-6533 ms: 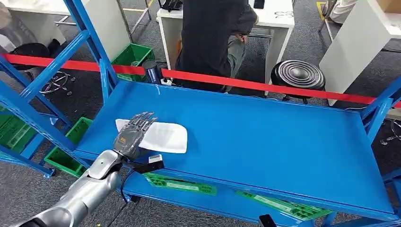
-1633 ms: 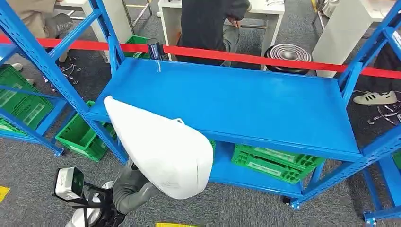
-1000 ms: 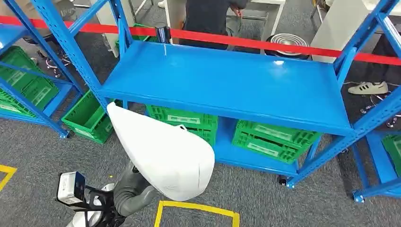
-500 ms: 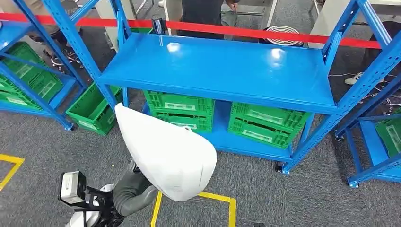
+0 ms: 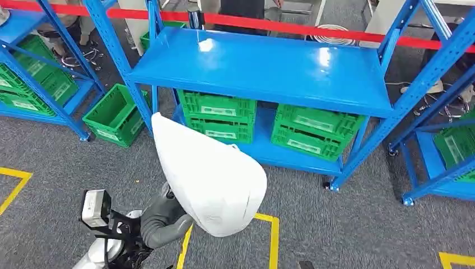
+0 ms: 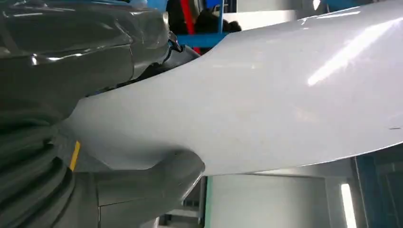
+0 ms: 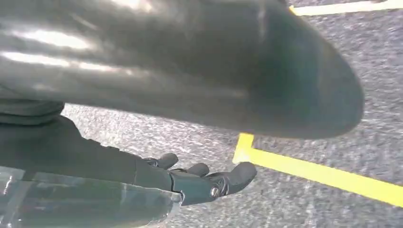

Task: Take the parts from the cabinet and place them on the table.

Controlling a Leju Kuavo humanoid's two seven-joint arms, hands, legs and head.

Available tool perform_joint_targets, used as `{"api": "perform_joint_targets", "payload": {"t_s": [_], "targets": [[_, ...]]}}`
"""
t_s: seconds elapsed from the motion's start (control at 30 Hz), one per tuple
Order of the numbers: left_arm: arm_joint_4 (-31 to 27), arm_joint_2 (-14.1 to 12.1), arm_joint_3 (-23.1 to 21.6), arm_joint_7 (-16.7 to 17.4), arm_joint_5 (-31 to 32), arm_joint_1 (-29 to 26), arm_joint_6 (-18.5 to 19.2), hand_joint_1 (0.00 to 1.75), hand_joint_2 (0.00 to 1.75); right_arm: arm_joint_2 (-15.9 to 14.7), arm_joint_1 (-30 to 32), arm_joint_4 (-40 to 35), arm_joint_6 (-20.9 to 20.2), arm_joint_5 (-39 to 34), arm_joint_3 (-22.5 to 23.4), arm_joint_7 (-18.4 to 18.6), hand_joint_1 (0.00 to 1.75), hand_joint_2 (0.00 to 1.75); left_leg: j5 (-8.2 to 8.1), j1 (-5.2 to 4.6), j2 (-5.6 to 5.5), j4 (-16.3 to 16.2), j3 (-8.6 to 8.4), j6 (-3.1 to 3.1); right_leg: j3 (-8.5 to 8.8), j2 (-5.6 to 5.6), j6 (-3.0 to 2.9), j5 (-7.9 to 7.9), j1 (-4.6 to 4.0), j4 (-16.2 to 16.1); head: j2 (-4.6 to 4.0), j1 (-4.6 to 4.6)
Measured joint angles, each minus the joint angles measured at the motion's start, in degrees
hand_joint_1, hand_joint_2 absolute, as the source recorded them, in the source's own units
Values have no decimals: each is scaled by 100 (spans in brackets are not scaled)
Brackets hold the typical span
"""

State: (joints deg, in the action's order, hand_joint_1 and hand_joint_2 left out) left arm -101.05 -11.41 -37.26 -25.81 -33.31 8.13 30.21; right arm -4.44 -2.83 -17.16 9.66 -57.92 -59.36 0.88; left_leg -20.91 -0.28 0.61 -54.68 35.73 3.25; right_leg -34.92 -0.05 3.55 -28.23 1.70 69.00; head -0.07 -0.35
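Observation:
A large white curved part (image 5: pixel 210 179) rides upright in front of me, held from below by my left hand (image 5: pixel 163 221). In the left wrist view the same white part (image 6: pixel 266 99) spans the picture, and my left hand (image 6: pixel 142 180) clamps its edge with the thumb beneath it. My right hand (image 7: pixel 199 180) hangs over the grey carpet with its fingers apart and nothing in them. The blue cabinet (image 5: pixel 263 61) stands ahead of me, its top shelf bare.
Green crates (image 5: pixel 263 123) sit on the cabinet's lower shelf, and one more green crate (image 5: pixel 112 115) stands on the floor to its left. Further blue racks flank both sides. Yellow floor lines (image 5: pixel 269 235) cross the grey carpet. A red barrier tape (image 5: pixel 280 25) runs behind the cabinet.
My view has drawn back from the cabinet and the whole scene has shifted. 6.5 s ago the white part lay on the shelf under my left hand; it is now held up off it.

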Motion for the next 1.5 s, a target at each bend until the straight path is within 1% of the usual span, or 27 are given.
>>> {"api": "perform_joint_targets", "payload": {"t_s": [0.03,0.07,0.1,0.17,0.23,0.33,0.4,0.47,0.53,0.57,0.6,0.7,0.73,0.8,0.83,0.9,0.93,0.97,1.03,1.1,1.2,1.23,1.3,1.37,1.4,1.43,1.5], "targets": [[31,0,-27,7,-20,31,18,175,175,-4,-24,0,2,2,0,11,0,0,43,6,-2,-83,111,-35,401,-2,15,29,24,-544,0,2],[48,2,-48,15,-20,51,29,175,175,-2,-61,-7,2,2,0,24,0,0,63,-32,-4,-186,223,-70,798,1,-41,-223,20,-1097,2,4],[66,2,-68,20,-27,76,48,175,175,-9,-77,-11,0,2,0,26,0,0,94,-33,7,-252,269,-100,849,33,-139,-327,-19,-1259,2,-18],[103,4,-107,24,-26,86,83,175,175,-7,-84,-9,0,2,0,39,0,0,199,-7,11,-234,276,-158,740,23,-202,-288,-49,-1201,2,-33],[166,7,-142,26,-26,83,90,175,175,9,-79,-9,-4,0,0,61,0,0,262,17,-1,-231,339,-209,642,-1,-317,-148,14,-1215,0,-26],[186,4,-190,26,-20,97,107,175,175,-4,-104,-7,-4,2,0,79,0,0,-861,73,-37,-1186,611,-356,407,-18,-391,82,5,-1207,0,-50],[212,2,-219,26,2,96,122,175,175,-4,-99,-7,-4,24,0,79,0,0,-1168,95,-37,-2043,725,-392,227,-18,-380,227,-9,-1198,0,-50],[232,-4,-241,24,35,96,122,175,175,-9,-102,-7,-4,41,0,79,0,0,-918,100,-38,-1956,423,-370,68,-18,-357,351,-17,-1196,0,-53],[232,-2,-256,4,65,112,122,175,175,-9,-110,-7,0,79,0,79,0,0,-667,87,-51,-1052,-310,-278,-45,-9,-334,460,-29,-1198,0,-52],[227,-2,-254,-4,89,137,120,175,175,9,-118,-9,-2,85,0,79,0,0,-852,69,-74,-406,-777,-195,-71,-8,-309,516,-24,-1199,0,-50],[225,0,-256,-11,100,158,120,175,175,7,-128,-7,-2,94,0,79,0,0,-986,45,-66,-40,-967,-175,-91,-6,-262,570,-57,-1198,0,-46],[225,-7,-258,-33,120,174,111,175,175,15,-145,-7,-4,118,0,85,0,0,-856,-37,-68,-87,-845,-50,-87,-13,-133,723,3,-1290,0,-57],[223,-2,-260,-35,127,177,105,175,175,16,-136,-7,-7,120,0,90,0,0,-684,15,-58,86,-839,25,-113,-13,-115,764,-25,-1307,0,-61],[223,24,-271,-42,133,210,105,175,175,4,-135,-4,-11,122,-2,96,0,0,-503,9,-43,133,-697,106,-332,-1,-253,235,-33,-887,0,-33],[227,39,-276,-42,137,205,101,175,175,2,-136,-4,-11,127,-4,96,0,0,-435,-3,-39,133,-605,87,-448,-1,-295,-77,-29,-480,0,-9],[230,42,-291,-42,142,203,103,175,175,-17,-137,-4,-11,129,-2,98,0,0,-298,-27,-32,115,-456,87,-613,-1,-258,-412,-27,328,0,-9],[232,48,-300,-39,142,203,101,175,175,-24,-133,-2,-11,129,-4,98,0,0,-228,-33,-32,97,-355,79,-585,-1,-190,-357,-26,516,0,-11],[234,48,-302,-41,142,204,101,175,175,-35,-131,-2,-11,129,-4,98,0,0,-175,-33,-32,65,-250,63,-425,-1,-101,-210,-24,418,0,-11],[234,50,-313,-39,142,204,99,175,175,-52,-136,2,-24,131,-4,98,0,0,-109,-20,-32,-62,-46,16,251,-4,5,69,-10,-464,0,-11],[232,48,-311,-46,140,204,81,175,175,-57,-158,2,-26,144,-4,96,0,0,-74,-60,-35,-223,127,-36,793,4,-101,-235,-51,-1312,0,-2],[234,42,-315,-98,159,190,46,175,175,-63,-146,15,-44,207,-7,105,0,0,21,-37,-36,-269,159,-120,636,25,-190,-187,-71,-1203,0,-33],[238,35,-311,-107,162,179,31,175,175,-52,-143,22,-44,223,-9,111,0,0,40,-23,-42,-285,192,-147,604,16,-268,-130,6,-1225,2,-31],[243,22,-304,-127,177,171,28,175,175,-59,-172,42,-59,236,-9,120,0,0,-432,13,-66,-583,303,-246,554,-8,-377,-30,-1,-1223,0,-42],[256,15,-306,-151,179,167,28,175,175,-53,-172,46,-40,243,-9,127,0,0,-1083,64,-63,-1521,564,-332,412,-13,-373,83,-16,-1213,0,-44],[262,13,-306,-159,186,155,28,175,175,-37,-168,52,-11,243,-9,129,0,0,-1223,79,-63,-1903,647,-350,347,-15,-369,133,-23,-1208,0,-44],[269,7,-306,-164,188,140,31,175,175,-31,-165,59,2,245,-9,129,0,0,-1216,90,-63,-2075,635,-355,288,-15,-359,175,-26,-1204,2,-44],[271,-2,-306,-168,201,130,35,175,175,-11,-164,70,2,254,-9,131,0,0,-917,91,-65,-1585,190,-317,185,-12,-336,259,-34,-1202,0,-44]]}}
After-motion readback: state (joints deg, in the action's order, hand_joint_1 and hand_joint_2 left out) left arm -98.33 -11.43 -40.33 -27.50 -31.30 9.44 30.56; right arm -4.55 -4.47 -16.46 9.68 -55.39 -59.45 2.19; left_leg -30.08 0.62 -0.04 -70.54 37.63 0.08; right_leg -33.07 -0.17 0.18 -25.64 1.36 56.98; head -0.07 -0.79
